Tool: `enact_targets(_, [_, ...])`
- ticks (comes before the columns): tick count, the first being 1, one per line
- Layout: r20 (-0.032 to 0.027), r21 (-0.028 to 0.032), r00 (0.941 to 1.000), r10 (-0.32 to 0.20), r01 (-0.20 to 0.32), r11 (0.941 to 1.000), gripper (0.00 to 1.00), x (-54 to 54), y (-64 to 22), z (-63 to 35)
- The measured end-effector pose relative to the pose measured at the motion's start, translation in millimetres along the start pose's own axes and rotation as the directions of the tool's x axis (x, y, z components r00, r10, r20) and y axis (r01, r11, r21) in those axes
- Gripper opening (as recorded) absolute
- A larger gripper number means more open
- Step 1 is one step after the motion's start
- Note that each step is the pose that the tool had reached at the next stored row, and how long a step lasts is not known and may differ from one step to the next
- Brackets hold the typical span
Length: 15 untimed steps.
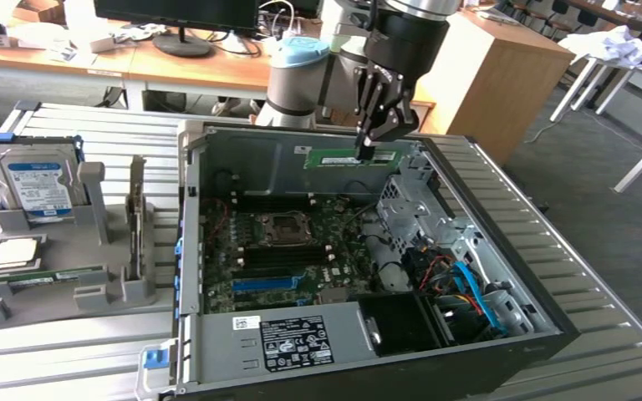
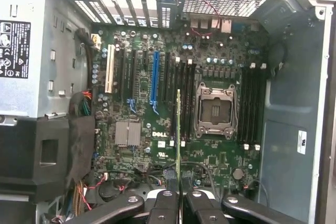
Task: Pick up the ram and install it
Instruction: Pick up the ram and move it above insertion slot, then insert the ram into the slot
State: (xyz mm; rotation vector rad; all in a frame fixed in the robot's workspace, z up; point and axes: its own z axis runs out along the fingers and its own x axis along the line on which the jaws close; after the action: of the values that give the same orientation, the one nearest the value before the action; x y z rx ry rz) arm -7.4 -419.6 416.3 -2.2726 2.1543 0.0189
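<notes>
The ram (image 1: 347, 157) is a thin green stick with a pale label, held level in the air over the back part of the open computer case (image 1: 193, 251). My gripper (image 1: 368, 150) is shut on the stick near its middle, a little toward the exterior view's right. In the wrist view the ram (image 2: 178, 129) shows edge-on, reaching out from between my fingers (image 2: 166, 203). It hangs above the motherboard (image 2: 136, 156), over the dark memory slots (image 2: 185, 98) beside the processor socket (image 2: 215, 111), and is clear of them.
A grey holder (image 1: 87, 292) at the exterior view's left carries a blue-labelled hard drive (image 1: 37, 184) and a square silver chip (image 1: 17, 251). Inside the case are a drive cage (image 1: 410, 200), cables (image 1: 466, 292), a power supply (image 1: 293, 338) and more slots (image 2: 251, 103).
</notes>
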Motion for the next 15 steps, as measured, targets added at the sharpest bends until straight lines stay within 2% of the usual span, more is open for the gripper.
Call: enact_targets(15, [0.0001, 0.0, 1.0, 0.0, 0.0, 1.0, 0.13, -0.3, 5.4, 1.9])
